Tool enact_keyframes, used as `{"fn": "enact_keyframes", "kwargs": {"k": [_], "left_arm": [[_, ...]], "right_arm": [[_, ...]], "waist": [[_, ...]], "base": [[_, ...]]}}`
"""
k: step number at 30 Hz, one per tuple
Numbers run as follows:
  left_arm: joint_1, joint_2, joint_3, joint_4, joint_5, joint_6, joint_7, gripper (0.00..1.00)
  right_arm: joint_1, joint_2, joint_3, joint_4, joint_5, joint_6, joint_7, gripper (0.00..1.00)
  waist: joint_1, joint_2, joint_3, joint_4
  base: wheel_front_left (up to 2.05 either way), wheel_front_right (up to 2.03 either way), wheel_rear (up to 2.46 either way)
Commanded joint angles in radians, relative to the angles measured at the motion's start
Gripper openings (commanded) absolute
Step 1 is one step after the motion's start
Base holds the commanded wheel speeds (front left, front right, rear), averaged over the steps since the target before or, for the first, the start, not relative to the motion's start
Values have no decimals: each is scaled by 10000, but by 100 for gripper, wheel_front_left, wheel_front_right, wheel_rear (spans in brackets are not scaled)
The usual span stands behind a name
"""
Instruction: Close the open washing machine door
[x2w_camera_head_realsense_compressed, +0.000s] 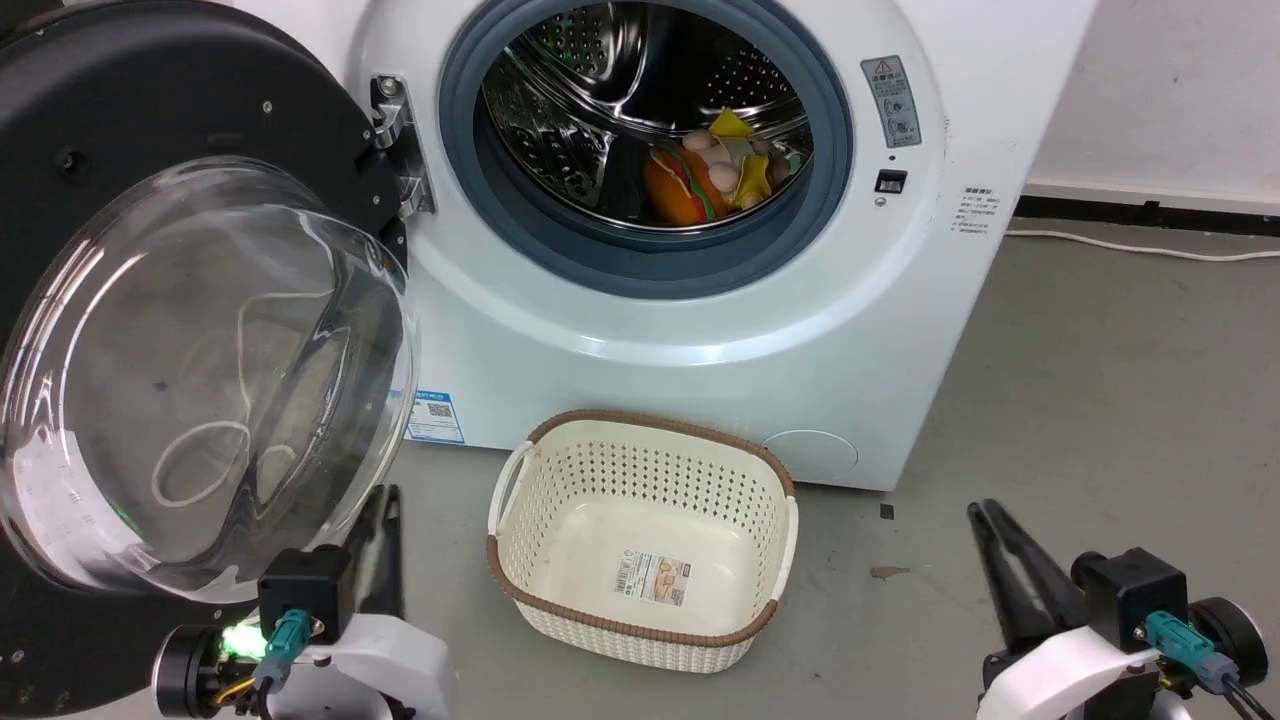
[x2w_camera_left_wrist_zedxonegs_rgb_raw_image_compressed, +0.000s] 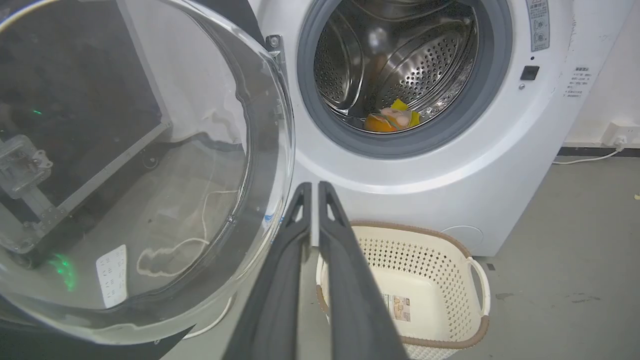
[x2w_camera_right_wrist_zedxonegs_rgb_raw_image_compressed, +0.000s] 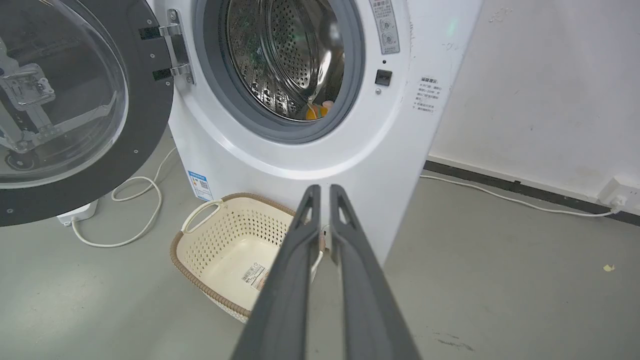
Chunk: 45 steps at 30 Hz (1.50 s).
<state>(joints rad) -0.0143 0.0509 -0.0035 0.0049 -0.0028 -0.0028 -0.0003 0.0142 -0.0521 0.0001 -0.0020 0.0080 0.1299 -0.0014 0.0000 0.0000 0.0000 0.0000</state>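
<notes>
The washing machine door, with its black rim and bulging clear window, stands swung wide open at the left, hinged to the white washing machine. My left gripper is low at the left, shut and empty, just below and right of the glass bowl. In the left wrist view that gripper points at the machine front, with the door close on its left. My right gripper is low at the right, shut and empty, far from the door. The right wrist view has this gripper aimed at the machine's lower front.
A cream perforated basket sits on the floor against the machine, between my two arms. Colourful soft toys lie inside the steel drum. A white cable and a power strip lie under the door. Grey floor spreads to the right.
</notes>
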Motion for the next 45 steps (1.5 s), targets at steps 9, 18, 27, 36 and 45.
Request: {"fn": "enact_keyframes", "kwargs": {"k": [9,18,27,36,45], "left_arm": [[-4,1,-38,-6,-25,-26,-134,100],[2,2,-55,-15,-52,-73,-322,100],[35,14,-43,6,-80,-128,-510,100],[84,43,-37,27,-95,-193,-698,100],[206,45,159,-181,-165,-120,-886,100]], "right_arm": [[21,1,-81,-20,96,0,-134,100],[76,2,-162,-18,199,1,-321,100],[135,4,-128,66,309,2,-508,100],[188,5,20,97,294,2,-695,100],[-96,6,495,307,211,3,-882,100]], "waist": [[0,0,5,16],[0,0,-16,181],[0,0,-55,636],[0,0,-102,1320],[0,0,49,1801]], "base": [[0,0,0],[0,0,0],[0,0,0],[0,0,0],[0,0,0]]}}
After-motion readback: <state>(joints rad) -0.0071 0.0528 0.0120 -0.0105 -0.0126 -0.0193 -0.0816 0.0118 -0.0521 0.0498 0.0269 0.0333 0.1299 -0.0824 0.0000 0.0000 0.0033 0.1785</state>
